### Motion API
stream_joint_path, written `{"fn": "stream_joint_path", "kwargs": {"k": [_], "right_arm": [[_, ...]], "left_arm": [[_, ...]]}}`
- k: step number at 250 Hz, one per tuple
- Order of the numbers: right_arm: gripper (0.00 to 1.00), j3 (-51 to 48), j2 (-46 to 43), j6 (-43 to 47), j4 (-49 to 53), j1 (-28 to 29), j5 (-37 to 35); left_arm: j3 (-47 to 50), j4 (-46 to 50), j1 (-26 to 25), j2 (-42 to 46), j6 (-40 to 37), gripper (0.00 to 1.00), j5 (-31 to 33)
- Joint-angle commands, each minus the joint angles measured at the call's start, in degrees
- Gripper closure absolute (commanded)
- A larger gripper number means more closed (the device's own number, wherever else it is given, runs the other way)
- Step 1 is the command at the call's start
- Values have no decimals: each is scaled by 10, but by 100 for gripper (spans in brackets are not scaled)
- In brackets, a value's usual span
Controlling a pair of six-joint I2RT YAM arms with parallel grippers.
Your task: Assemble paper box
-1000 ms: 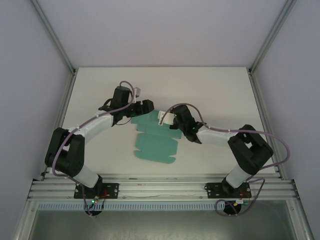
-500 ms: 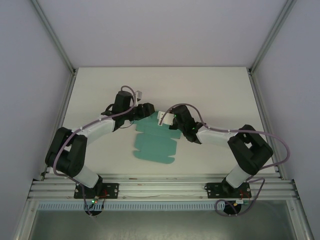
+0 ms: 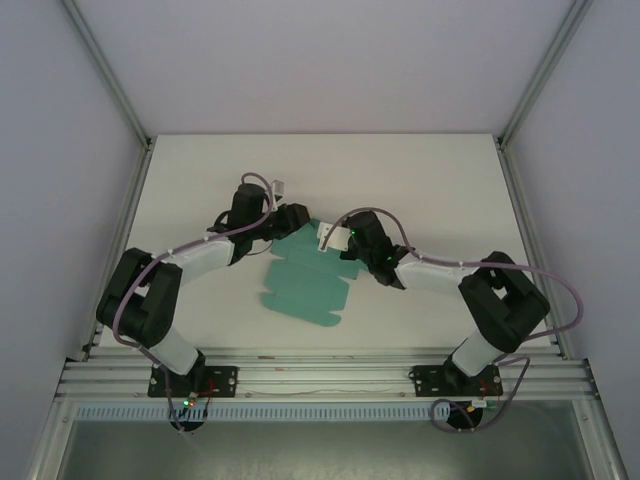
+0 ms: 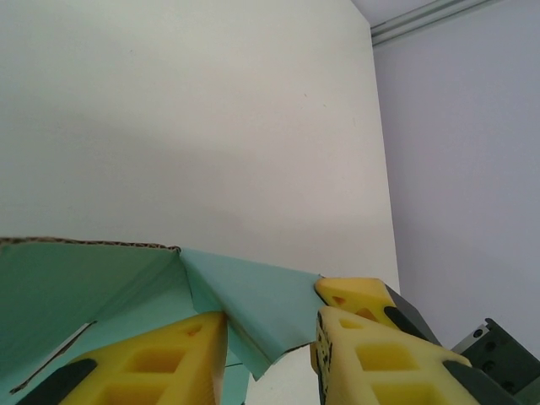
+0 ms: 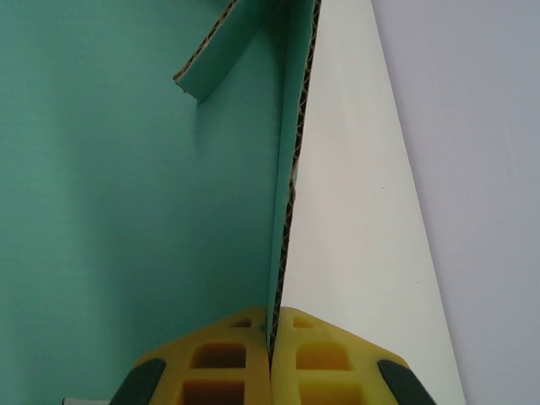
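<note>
Two end effectors work the far edge of the teal paper box [image 3: 305, 285] lying flat mid-tabletop [image 3: 430, 180]: the right end effector [image 5: 272, 325] pinches a raised flap [image 5: 288, 169] tight, while the left end effector [image 4: 270, 325], wider a second ago, narrows around a neighbouring flap [image 4: 253, 295] without clamping yet, so folding looks under way.

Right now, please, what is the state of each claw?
Left claw: open around a flap of the paper box, not pinching it.
Right claw: closed on a raised edge of the paper box.
</note>
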State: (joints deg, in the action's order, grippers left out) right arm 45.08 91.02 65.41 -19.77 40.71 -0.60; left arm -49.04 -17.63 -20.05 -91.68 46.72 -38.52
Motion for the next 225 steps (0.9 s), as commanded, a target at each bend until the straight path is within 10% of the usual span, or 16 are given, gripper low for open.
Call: {"fn": "stream_joint_path", "kwargs": {"k": [1, 102, 225], "right_arm": [[100, -3, -18, -1, -18, 14, 36], [100, 0, -34, -22, 2, 5, 25], [100, -4, -71, -77, 51, -53, 138]], "left_arm": [[1, -36, -11, 4, -6, 67, -2], [58, 204, 11, 176, -146, 0, 191], [188, 240, 106, 245, -175, 0, 284]]}}
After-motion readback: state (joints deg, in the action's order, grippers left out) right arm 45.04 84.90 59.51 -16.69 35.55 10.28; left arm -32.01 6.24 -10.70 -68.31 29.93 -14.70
